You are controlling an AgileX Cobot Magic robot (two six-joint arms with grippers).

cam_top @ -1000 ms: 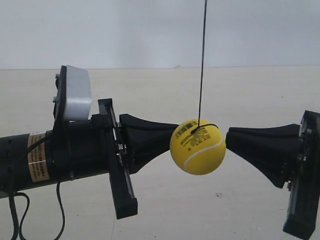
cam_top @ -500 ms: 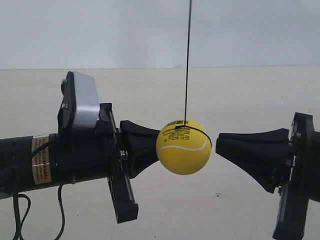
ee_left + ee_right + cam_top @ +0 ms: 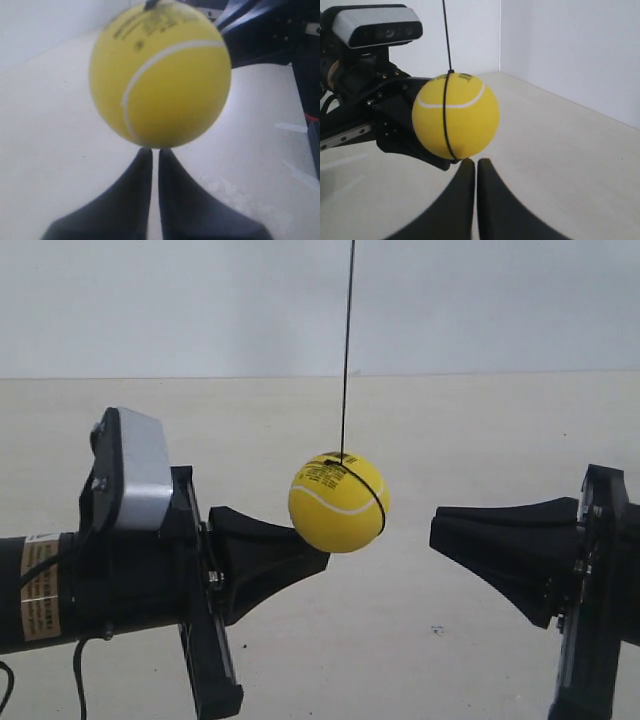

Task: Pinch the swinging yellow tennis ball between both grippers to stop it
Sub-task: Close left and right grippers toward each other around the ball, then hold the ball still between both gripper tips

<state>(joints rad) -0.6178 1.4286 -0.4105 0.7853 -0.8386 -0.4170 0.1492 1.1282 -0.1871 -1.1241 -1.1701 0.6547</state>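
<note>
Exterior view of a wide, pale beige desk (image 3: 450, 440) meeting a plain white wall (image 3: 500, 300). Two black pincers reach in level from opposite sides, tips facing each other. The left pincer (image 3: 320, 558), at this view's left, carries a silver-grey box (image 3: 140, 475) on top. The right pincer (image 3: 437, 525) enters from the other edge. Both are closed on nothing: each wrist view shows its wedge fingers (image 3: 120, 210) nearly together, with only a thin slit between. The yellow tennis ball (image 3: 338, 502) hangs above the desk between them on a thin black string (image 3: 347, 340). It sits right at the left pincer's tip, whether touching I cannot tell. A clear gap separates it from the right pincer. A white seam (image 3: 345, 508) curves across the ball.
</note>
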